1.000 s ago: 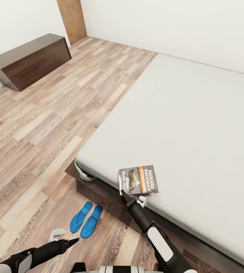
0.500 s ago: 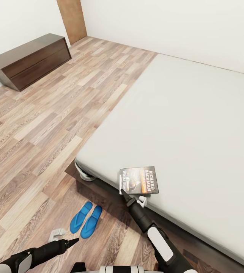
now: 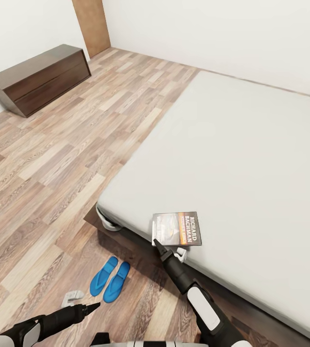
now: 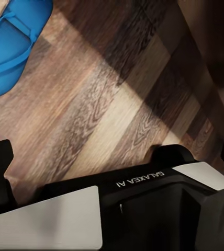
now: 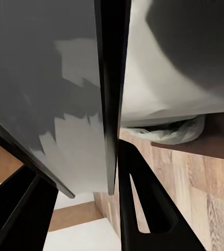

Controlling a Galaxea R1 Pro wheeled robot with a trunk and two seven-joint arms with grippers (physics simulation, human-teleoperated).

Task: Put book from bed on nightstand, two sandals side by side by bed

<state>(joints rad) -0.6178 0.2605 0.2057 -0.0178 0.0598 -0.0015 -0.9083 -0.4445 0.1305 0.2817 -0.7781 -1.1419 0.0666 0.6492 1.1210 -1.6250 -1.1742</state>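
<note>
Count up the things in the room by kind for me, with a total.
Blue sandals: 2
Book: 1
Bed: 1
Long dark wooden bench: 1
Total: 5

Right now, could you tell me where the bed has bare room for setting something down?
The mattress of the bed is bare beyond the book, out to the wall. It is crowded only at the near edge, where the right end effector meets the book.
</note>
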